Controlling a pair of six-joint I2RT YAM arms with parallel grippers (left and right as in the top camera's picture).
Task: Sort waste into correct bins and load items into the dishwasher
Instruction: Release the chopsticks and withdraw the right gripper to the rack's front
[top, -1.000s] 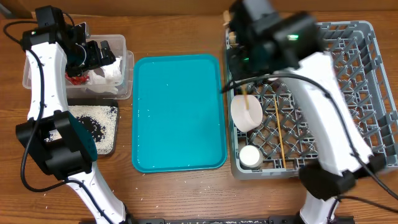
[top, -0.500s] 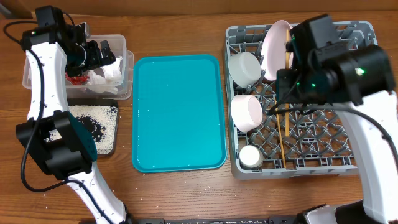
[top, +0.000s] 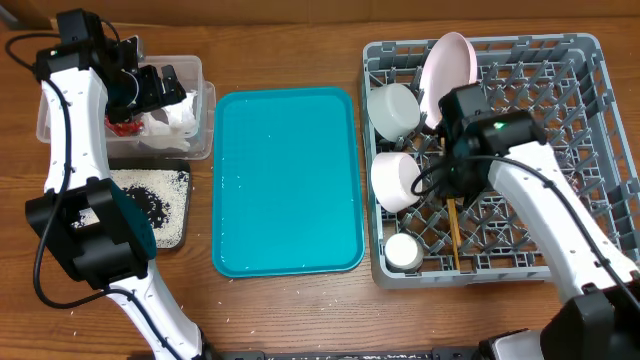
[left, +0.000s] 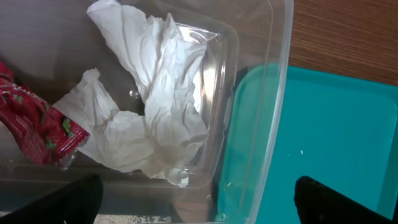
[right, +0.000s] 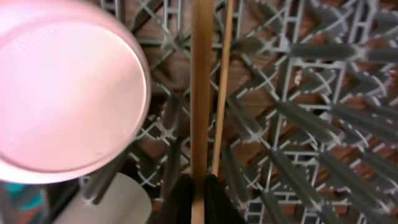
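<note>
My left gripper (top: 150, 88) is open and empty above the clear tub (top: 203, 95); its fingers (left: 199, 202) stand wide apart. The tub holds the crumpled white napkin (left: 149, 106) and the red wrapper (left: 34, 124). My right gripper (top: 455, 190) is low inside the grey dish rack (top: 585, 150) and shut on a wooden chopstick (right: 200, 93). The second chopstick (right: 221, 93) lies right beside it on the rack floor. The rack also holds a pink plate (top: 447, 65), a grey-green bowl (top: 393, 108), a pinkish bowl (top: 396, 180) and a white cup (top: 403, 252).
The black tray (top: 118, 225), with white grains and dark bits, sits in front of the tub. The teal tray (top: 288, 180) lies between the bins and the rack. Upright pegs (right: 311, 124) crowd the right gripper.
My right arm has swung from the rack's back toward its middle and lowered the held chopstick beside the one lying there. The left arm has not moved.
</note>
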